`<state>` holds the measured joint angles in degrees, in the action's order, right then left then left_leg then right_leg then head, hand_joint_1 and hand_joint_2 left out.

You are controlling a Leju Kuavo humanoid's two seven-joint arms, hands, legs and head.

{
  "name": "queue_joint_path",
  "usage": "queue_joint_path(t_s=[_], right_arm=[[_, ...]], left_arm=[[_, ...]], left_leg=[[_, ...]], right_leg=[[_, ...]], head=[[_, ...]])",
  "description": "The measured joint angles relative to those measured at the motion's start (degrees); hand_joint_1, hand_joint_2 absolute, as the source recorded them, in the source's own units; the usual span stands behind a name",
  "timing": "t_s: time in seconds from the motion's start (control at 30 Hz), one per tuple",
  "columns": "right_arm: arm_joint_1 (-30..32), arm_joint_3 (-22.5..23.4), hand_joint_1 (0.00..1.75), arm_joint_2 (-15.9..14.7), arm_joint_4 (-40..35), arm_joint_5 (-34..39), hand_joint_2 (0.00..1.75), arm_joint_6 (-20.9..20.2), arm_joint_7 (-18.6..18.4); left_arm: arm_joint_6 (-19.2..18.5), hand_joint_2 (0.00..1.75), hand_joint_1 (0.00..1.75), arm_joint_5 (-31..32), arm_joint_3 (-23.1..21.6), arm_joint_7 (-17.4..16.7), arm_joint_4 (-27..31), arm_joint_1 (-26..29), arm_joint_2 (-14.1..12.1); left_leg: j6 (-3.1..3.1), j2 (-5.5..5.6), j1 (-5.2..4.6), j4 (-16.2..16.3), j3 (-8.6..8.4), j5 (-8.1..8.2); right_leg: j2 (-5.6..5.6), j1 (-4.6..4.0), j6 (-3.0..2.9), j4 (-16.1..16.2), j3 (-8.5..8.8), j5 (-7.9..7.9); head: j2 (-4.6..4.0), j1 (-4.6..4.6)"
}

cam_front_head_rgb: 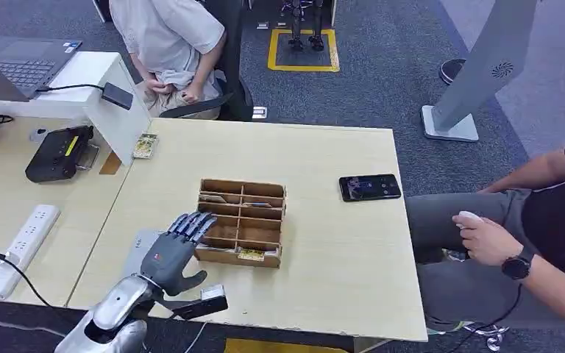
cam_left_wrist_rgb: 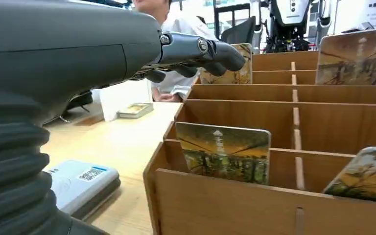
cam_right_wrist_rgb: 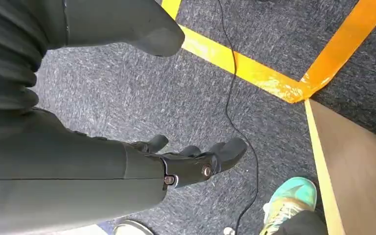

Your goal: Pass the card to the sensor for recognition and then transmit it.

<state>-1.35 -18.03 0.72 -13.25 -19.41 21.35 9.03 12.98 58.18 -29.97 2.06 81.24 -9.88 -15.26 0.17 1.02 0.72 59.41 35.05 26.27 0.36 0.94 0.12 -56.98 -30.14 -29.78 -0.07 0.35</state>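
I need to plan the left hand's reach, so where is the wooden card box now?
In the head view, the wooden card box sits near the middle of the light table, just right of the left hand, with a black phone farther right.

I can read no text anywhere. The grey reader (cam_left_wrist_rgb: 81, 183) beside my left hand (cam_left_wrist_rgb: 196, 51) carries a small printed label, too blurred to make out. The cards (cam_left_wrist_rgb: 223, 152) in the wooden box (cam_left_wrist_rgb: 225, 210) show a picture with a pale arrow-like mark near the top, but no words I can read. The phone (cam_front_head_rgb: 370, 187) on the table has a lit screen, too small to read.
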Motion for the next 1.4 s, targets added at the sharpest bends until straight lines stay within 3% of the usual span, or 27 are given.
queue_joint_path(t_s=[0.87, 0.9, 1.13, 1.17, 1.4], right_arm=[[-0.12, 0.7, 0.0, 0.0, 0.0, -0.5, 1.75, -0.07, -0.22], [-0.13, 0.7, 0.0, 0.0, -0.02, -0.59, 1.75, -0.04, -0.22], [-0.2, 0.92, 0.0, 0.0, -0.02, -0.59, 1.75, -0.04, -0.13], [-0.21, 0.94, 0.0, 0.0, -0.02, -0.59, 1.75, -0.04, -0.13], [-0.25, 1.16, 0.0, 0.0, -0.02, -0.59, 1.75, 0.02, -0.11]], left_arm=[[-0.48, 1.75, 0.0, -2.58, 0.2, 0.65, 0.0, 0.01, 1.11], [-0.61, 1.75, 1.61, -2.6, 0.2, 0.72, -0.15, 0.04, 1.11], [-1.07, 1.75, 1.61, -2.62, 0.22, 0.76, -0.92, 0.09, 1.09], [-1.07, 1.75, 1.75, -2.62, 0.24, 0.81, -0.92, 0.08, 1.11], [-1.16, 1.75, 1.75, -2.84, 0.35, 1.0, -0.94, 0.02, 1.11]], left_leg=[[0.0, 0.0, 0.0, 0.0, 0.0, 0.0], [0.0, 0.0, 0.0, 0.0, 0.0, 0.0], [0.0, 0.01, 0.0, 0.0, 0.0, 0.0], [0.0, 0.01, 0.0, 0.0, 0.0, 0.0], [0.0, 0.0, 0.0, 0.0, -0.01, 0.0]], right_leg=[[0.0, 0.0, 0.0, 0.0, 0.0, 0.0], [0.0, 0.0, 0.0, 0.0, 0.0, 0.0], [-0.01, 0.0, 0.0, 0.0, 0.01, 0.0], [0.0, 0.0, 0.0, 0.0, 0.02, 0.0], [0.0, 0.0, 0.0, 0.0, 0.03, 0.0]], head=[[0.0, 0.0], [0.0, 0.0], [0.0, 0.0], [0.0, 0.0], [-0.02, 0.0]])
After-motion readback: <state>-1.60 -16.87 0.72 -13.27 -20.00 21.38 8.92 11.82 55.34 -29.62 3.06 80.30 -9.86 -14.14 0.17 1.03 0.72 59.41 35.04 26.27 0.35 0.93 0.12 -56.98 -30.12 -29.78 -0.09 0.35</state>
